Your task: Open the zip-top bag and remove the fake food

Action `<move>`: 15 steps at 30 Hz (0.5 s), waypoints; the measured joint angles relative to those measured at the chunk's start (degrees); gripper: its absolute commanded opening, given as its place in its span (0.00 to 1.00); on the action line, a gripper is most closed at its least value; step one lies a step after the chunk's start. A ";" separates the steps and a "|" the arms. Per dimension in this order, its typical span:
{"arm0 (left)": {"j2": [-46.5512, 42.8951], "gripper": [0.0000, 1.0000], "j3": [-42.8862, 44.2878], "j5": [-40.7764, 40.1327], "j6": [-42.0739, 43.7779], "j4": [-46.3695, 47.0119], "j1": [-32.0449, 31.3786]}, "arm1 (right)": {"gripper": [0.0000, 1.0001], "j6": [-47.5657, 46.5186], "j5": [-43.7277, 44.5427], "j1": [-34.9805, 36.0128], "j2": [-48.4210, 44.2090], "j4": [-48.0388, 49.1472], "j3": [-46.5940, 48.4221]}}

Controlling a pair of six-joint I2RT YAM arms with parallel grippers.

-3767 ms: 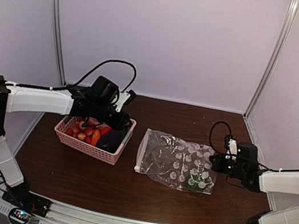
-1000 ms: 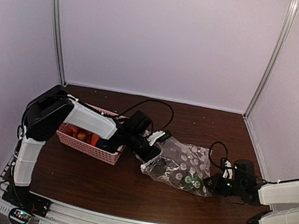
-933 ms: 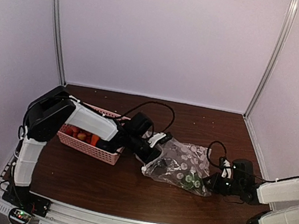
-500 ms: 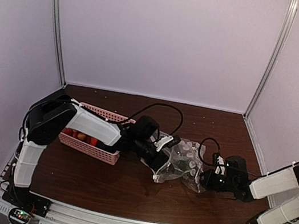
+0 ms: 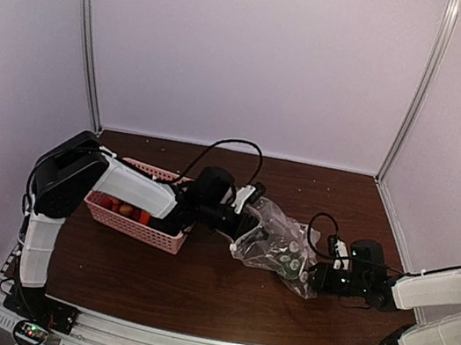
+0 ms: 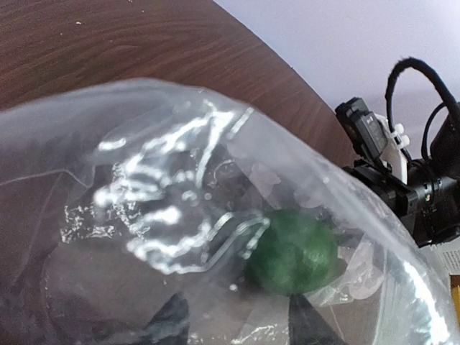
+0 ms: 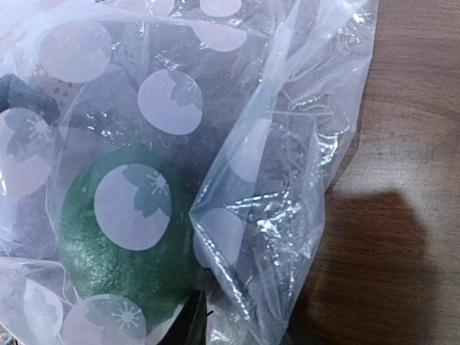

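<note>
The zip-top bag (image 5: 276, 243), clear with white dots, lies crumpled on the brown table between my two arms. A round green piece of fake food (image 6: 291, 251) sits inside it and shows through the dotted film (image 7: 122, 244). My left gripper (image 5: 244, 221) is at the bag's left end. Its dark fingertips (image 6: 169, 327) stand apart with bag film across them, and the left gripper (image 6: 237, 327) faces the green piece. My right gripper (image 5: 316, 277) touches the bag's right end. One dark fingertip (image 7: 194, 323) shows beside a hanging fold, and the other is hidden.
A pink perforated basket (image 5: 128, 223) stands left of the bag under my left forearm, with red and orange fake food (image 5: 122, 206) in it. White walls with metal posts enclose the table on three sides.
The bag has been crumpled from lying flat, its left end moved right with my left gripper. The right gripper has stayed at the right end.
</note>
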 measured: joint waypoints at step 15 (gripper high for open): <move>0.42 0.50 0.37 -1.33 -3.34 3.28 1.25 | 0.61 0.46 2.78 -6.47 -7.54 -9.86 2.21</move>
